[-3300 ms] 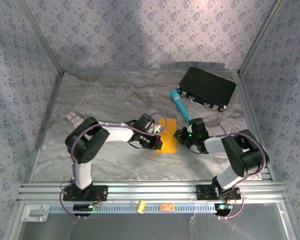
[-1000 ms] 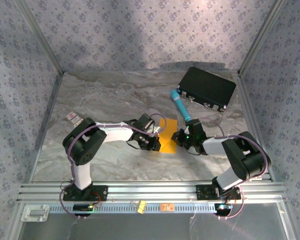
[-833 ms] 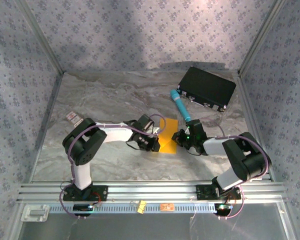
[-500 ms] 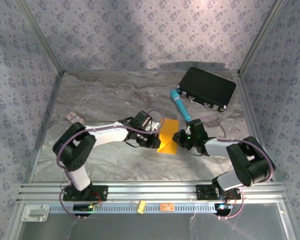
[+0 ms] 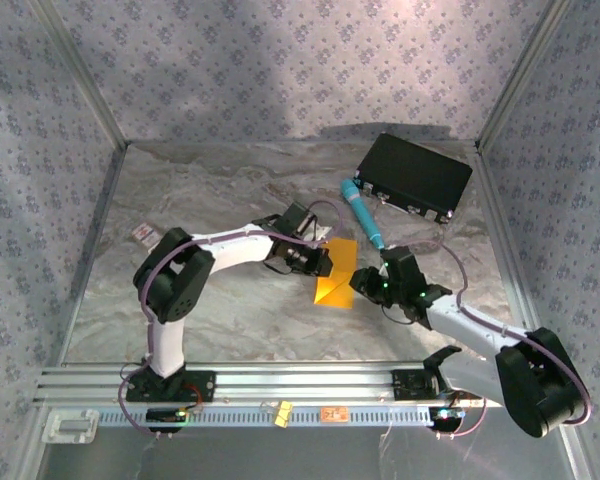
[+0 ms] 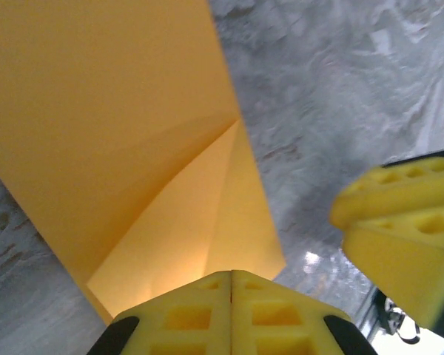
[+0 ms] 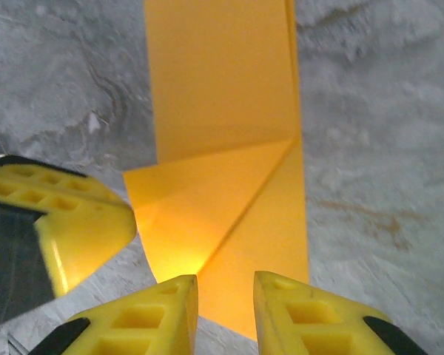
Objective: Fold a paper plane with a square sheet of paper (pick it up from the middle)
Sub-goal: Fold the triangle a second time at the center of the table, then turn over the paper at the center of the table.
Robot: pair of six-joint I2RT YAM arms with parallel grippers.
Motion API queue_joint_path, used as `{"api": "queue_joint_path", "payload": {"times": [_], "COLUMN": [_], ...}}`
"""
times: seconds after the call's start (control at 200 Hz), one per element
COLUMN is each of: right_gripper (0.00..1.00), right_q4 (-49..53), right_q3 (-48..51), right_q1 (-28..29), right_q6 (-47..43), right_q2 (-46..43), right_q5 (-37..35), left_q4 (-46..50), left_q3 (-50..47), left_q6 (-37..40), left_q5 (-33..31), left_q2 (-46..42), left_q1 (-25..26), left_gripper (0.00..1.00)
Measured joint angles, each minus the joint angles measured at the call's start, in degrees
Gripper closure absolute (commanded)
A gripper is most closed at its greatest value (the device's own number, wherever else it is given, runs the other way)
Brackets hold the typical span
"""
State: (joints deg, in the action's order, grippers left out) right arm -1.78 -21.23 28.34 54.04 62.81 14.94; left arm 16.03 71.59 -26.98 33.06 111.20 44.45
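Square sheet of paper (image 5: 334, 280): partly folded, diagonal flap showing, mid-table between both grippers
Left gripper (image 6: 231, 279): pads pressed together on nothing, above the sheet
Right gripper (image 7: 226, 288): jaws slightly parted, sheet edge in the gap, apparently unpinched
Long axis: near-to-far, crosswise to the line between grippers
Nearer arm: left, not holding; right just beside

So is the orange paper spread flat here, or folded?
Folded in part: on the square sheet of paper a triangular flap lies turned over along a diagonal crease, seen from both wrists.
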Motion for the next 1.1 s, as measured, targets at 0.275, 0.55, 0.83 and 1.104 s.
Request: {"api": "queue_joint_path", "payload": {"times": [0.275,0.55,0.83,1.104], "right_gripper": [0.68,0.63,0.59,0.59], "right_q4": [3.1,4.0,5.9,6.8], "right_q3": [0.1,0.1,0.1,-0.6], "right_q1": [3.6,4.2,4.2,4.5], "right_q6": [3.1,5.3,6.6,7.3], "right_q2": [0.0,0.3,2.0,3.1], "right_q5": [-1.5,-2.4,-2.3,-1.8], "left_q4": [1.5,-1.5,-4.6,-5.4], "left_q3": [-0.9,-4.0,-7.2,-9.3], "left_q6": [2.5,2.5,0.6,-2.1], "left_q5": [-2.7,-2.5,-2.9,-3.1], "left_q2": [1.9,2.3,0.5,-1.0], "left_q1": [0.0,0.2,1.9,2.6], "left_gripper": [0.97,0.97,0.98,0.97]}}
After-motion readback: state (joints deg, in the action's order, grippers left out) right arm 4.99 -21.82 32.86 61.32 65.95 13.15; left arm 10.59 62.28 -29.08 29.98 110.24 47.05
